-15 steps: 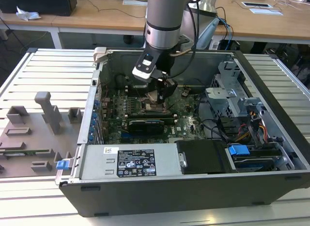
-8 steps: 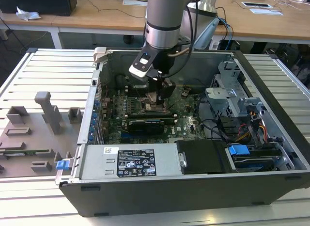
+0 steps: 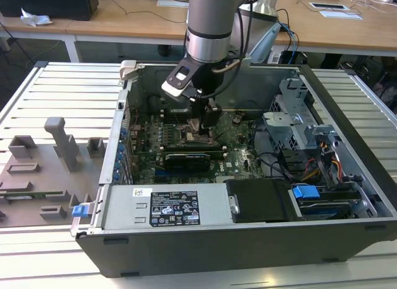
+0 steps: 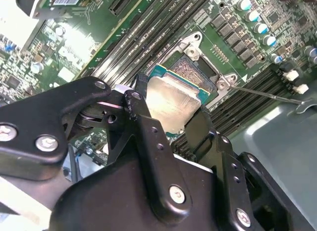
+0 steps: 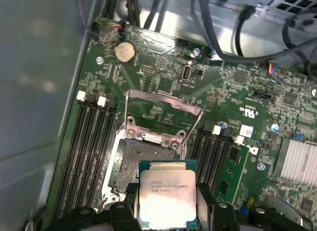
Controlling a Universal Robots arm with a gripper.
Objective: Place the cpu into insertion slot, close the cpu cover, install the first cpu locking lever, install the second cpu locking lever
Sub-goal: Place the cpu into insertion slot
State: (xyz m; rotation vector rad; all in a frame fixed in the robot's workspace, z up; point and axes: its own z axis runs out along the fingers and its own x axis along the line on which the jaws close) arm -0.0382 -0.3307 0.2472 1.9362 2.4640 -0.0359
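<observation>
Hand (image 4: 171,103) clasping cpu (image 5: 167,196), slatted table (image 3: 56,90), wooden desks (image 3: 124,22)

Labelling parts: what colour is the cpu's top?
Pale silvery beige, with a green rim; the cpu shows best in the first wrist view.

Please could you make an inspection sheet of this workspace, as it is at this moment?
Surface: slatted metal table bearing an open computer case.
Job's things: cpu held over the open socket, not seated; cpu cover raised.
Clutter: grey fixtures at the exterior view's left.
Gripper: gripper shut on the cpu.
Cables: black and coloured wires inside the case, apart from the socket.
Surroundings: wooden desks behind.
</observation>
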